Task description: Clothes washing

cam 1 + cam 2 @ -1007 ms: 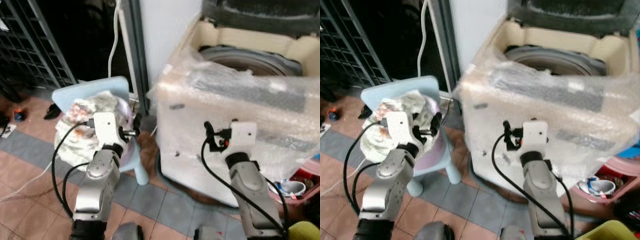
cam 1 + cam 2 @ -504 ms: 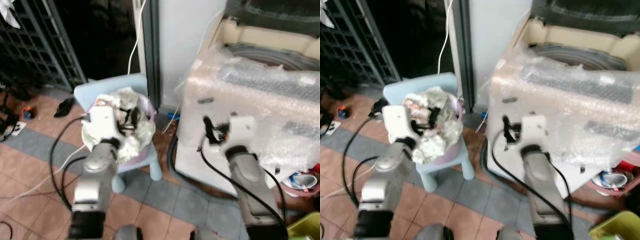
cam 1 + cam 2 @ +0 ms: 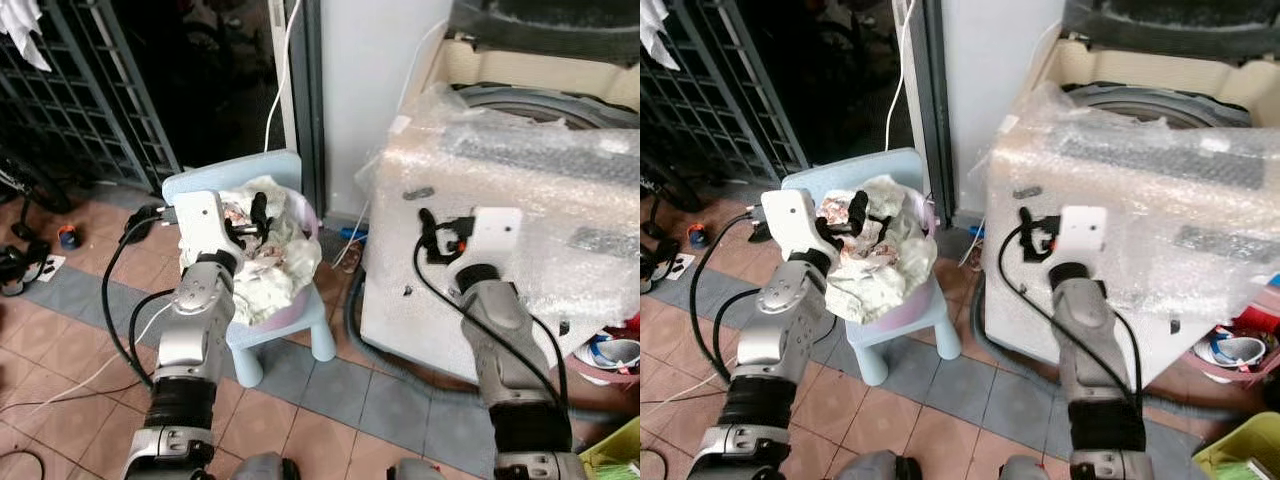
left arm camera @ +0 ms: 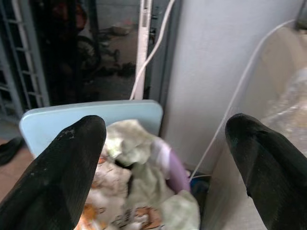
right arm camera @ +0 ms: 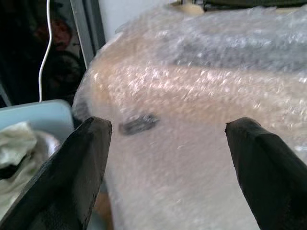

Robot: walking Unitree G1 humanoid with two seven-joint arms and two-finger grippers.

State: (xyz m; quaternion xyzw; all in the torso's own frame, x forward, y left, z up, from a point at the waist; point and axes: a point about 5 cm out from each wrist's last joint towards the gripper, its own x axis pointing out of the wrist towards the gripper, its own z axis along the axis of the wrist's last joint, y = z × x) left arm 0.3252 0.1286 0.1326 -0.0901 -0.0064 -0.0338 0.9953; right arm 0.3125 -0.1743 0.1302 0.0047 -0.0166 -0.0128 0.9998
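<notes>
Item: my left gripper (image 4: 163,158), fingers (image 4: 62,163) spread wide, nothing between them, held over the heap of clothes (image 3: 262,258) at about ten o'clock in the head view. Item: clothes, a crumpled pale green and white pile with orange-patterned patches, mounded in a pink basin (image 3: 292,312). Item: basin, seated on a light blue child's chair (image 3: 290,340), chair back (image 4: 91,115) toward twelve o'clock, standing on a floor of terracotta and grey tiles (image 3: 330,385). Item: my right gripper (image 5: 165,163), fingers (image 5: 264,163) likewise spread wide and empty, raised at about three o'clock, pointed at the near face of the washing machine (image 3: 520,200). Item: washing machine, top-loading, cream body wrapped in bubble wrap (image 5: 192,96), lid up, drum rim (image 3: 545,100) showing at one o'clock; a small dark mark sits on the wrapped front (image 5: 138,123). Item: white cable (image 3: 282,70) hanging down beside a grey door frame (image 3: 305,90) at twelve o'clock, just left of a white wall panel (image 3: 375,70). Item: metal grille (image 3: 70,90) at eleven o'clock, dark space behind it. Item: grey hose (image 3: 360,330) curving on the floor at the machine's foot. Item: pink basin with white and blue shoe at four o'clock, beside the machine.
</notes>
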